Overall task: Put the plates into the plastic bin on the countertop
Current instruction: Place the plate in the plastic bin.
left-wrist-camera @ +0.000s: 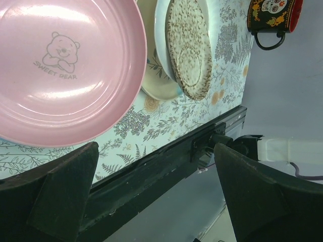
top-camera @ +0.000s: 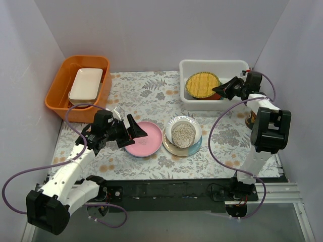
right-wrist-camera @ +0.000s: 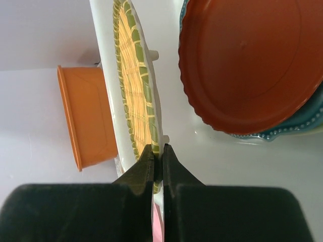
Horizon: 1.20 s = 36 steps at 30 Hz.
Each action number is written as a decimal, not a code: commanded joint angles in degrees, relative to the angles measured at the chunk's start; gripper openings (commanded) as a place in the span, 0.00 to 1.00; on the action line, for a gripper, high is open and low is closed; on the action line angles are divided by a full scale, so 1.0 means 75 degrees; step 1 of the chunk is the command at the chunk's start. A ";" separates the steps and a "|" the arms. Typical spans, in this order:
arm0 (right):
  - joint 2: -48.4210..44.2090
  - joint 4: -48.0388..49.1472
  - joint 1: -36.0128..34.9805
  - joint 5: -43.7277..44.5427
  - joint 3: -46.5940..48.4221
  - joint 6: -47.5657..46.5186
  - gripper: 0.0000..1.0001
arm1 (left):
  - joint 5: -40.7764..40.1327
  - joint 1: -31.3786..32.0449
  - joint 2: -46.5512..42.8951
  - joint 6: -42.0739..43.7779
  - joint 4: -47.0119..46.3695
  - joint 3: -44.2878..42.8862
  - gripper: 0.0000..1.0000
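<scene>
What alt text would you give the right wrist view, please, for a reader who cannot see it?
The right gripper is shut on the rim of a yellow-and-green plate, seen nearly edge-on, over the white plastic bin. To its right in the bin, a red-brown plate lies on a teal plate; an orange tub stands behind on the left.

A robot lab booth staged as a kitchen: plain pale walls [top-camera: 151, 30] box in a leaf-print surface [top-camera: 146, 91] (purple cables [top-camera: 210, 132] trailing), black mounting rail [top-camera: 166, 190] in front.
</scene>
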<state>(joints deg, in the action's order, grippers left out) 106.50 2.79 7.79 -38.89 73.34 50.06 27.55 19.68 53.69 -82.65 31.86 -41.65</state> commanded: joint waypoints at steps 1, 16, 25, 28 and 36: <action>0.0202 0.0578 0.0109 -0.0064 0.0697 0.0133 0.01 | 0.0147 0.0036 -0.0022 0.0110 -0.0111 0.0139 0.98; 0.1046 0.0367 0.0168 0.0100 0.1330 0.0028 0.01 | 0.0241 0.0024 -0.0057 0.0040 -0.0251 0.0526 0.98; 0.1292 0.0214 0.0180 0.0065 0.1507 -0.0113 0.01 | 0.0252 0.0024 -0.0315 -0.0054 -0.0310 0.0807 0.98; 0.1363 0.0203 0.0180 0.0053 0.1495 -0.0113 0.01 | 0.0241 0.0024 -0.0350 -0.0066 -0.0310 0.0865 0.98; 0.1585 0.0167 0.0192 -0.0052 0.1506 -0.0218 0.01 | 0.0147 0.0024 -0.0385 -0.0101 -0.0310 0.0936 0.98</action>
<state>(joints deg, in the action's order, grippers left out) 118.06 2.55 8.69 -37.34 82.08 49.21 28.36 19.68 52.23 -83.40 29.95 -35.07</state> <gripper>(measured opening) 0.066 0.982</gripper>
